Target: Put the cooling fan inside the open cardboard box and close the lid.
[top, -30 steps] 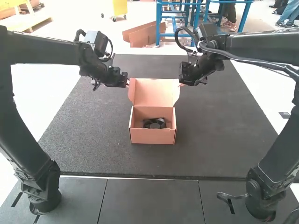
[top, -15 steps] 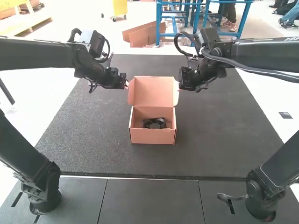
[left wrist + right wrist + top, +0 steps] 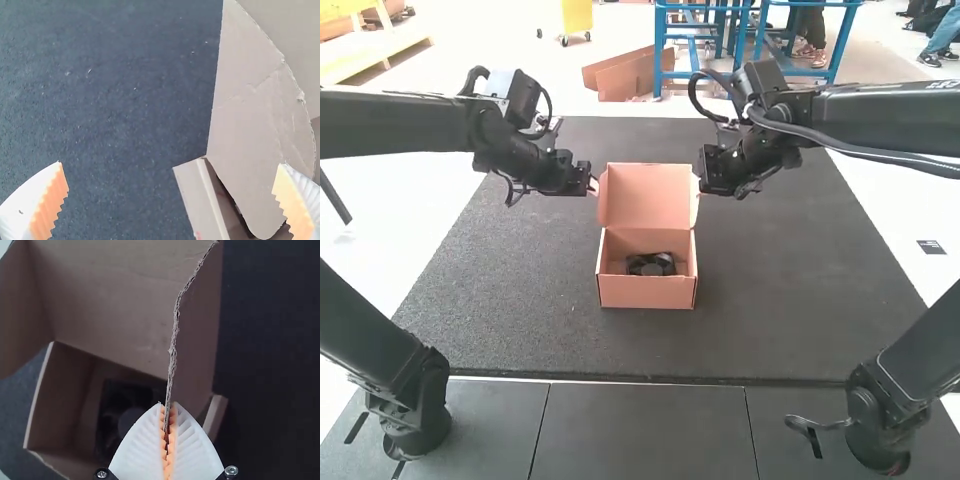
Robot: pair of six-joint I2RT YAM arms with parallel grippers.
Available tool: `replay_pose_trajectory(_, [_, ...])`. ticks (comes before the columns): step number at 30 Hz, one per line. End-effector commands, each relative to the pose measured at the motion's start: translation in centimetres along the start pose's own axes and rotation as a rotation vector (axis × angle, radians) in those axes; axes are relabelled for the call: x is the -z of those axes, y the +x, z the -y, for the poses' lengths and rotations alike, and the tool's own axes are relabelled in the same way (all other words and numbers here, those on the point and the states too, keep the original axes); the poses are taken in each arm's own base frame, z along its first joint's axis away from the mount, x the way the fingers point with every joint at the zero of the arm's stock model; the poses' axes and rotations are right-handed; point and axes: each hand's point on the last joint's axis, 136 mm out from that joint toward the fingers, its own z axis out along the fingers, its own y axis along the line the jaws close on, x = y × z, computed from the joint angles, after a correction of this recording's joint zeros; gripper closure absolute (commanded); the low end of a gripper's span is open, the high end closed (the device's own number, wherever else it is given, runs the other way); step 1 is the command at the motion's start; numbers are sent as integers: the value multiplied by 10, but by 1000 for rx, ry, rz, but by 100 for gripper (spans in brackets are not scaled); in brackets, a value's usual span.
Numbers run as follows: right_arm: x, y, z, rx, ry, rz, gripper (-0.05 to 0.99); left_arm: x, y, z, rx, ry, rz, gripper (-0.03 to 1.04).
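Observation:
An open cardboard box (image 3: 647,285) stands mid-mat with its lid (image 3: 648,197) raised upright at the back. The black cooling fan (image 3: 650,264) lies inside it, and the same fan (image 3: 125,415) is dimly seen in the right wrist view. My left gripper (image 3: 586,184) hovers at the lid's left side, open, with the left side flap (image 3: 255,140) between its orange pads (image 3: 47,205) but untouched. My right gripper (image 3: 701,184) is at the lid's right side. Its fingers (image 3: 167,412) are shut on the edge of the right side flap (image 3: 192,340).
A dark mat (image 3: 500,290) covers the floor around the box, with open room on all sides. The pale floor lies beyond the mat's left edge.
The right gripper has come slightly nearer. The left gripper has eased a little left and nearer. The lid stands a touch narrower and more upright.

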Motion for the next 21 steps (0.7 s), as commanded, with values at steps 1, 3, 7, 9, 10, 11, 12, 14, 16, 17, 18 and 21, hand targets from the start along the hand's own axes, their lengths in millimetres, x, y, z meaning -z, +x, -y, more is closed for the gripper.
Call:
replay_pose_trajectory(1, [11, 0, -13, 31, -38, 28, 95, 10, -6, 16, -6, 63, 32, 4])
replay_pose_trajectory(3, [11, 3, -16, 36, -46, 30, 95, 8, -5, 21, -14, 71, 29, 4])
replay_pose_trajectory(7, [14, 1, -19, 39, -59, 58, 95, 5, 2, 29, -30, 85, 16, 4])
replay_pose_trajectory(9, [15, 0, -19, 37, -63, 68, 95, 5, 4, 32, -39, 92, 10, 4])
replay_pose_trajectory(10, [15, 1, -20, 38, -65, 69, 95, 4, 4, 34, -42, 95, 9, 4])
replay_pose_trajectory(11, [15, 2, -20, 38, -68, 67, 95, 4, 5, 35, -47, 96, 7, 4])
replay_pose_trajectory(12, [14, 4, -21, 38, -72, 62, 95, 4, 6, 37, -49, 98, 4, 4])
replay_pose_trajectory(14, [15, 6, -26, 53, -89, 60, 95, 3, 8, 40, -54, 103, 1, 4])
replay_pose_trajectory(16, [14, 12, -32, 67, -107, 53, 95, 2, 10, 41, -57, 106, -3, 4])
replay_pose_trajectory(17, [14, 15, -34, 76, -111, 47, 95, 2, 10, 41, -55, 106, -4, 4])
replay_pose_trajectory(18, [13, 19, -36, 88, -116, 41, 95, 2, 11, 41, -55, 105, -6, 4])
replay_pose_trajectory(21, [13, 27, -40, 107, -126, 27, 95, 1, 15, 39, -53, 100, -15, 4])
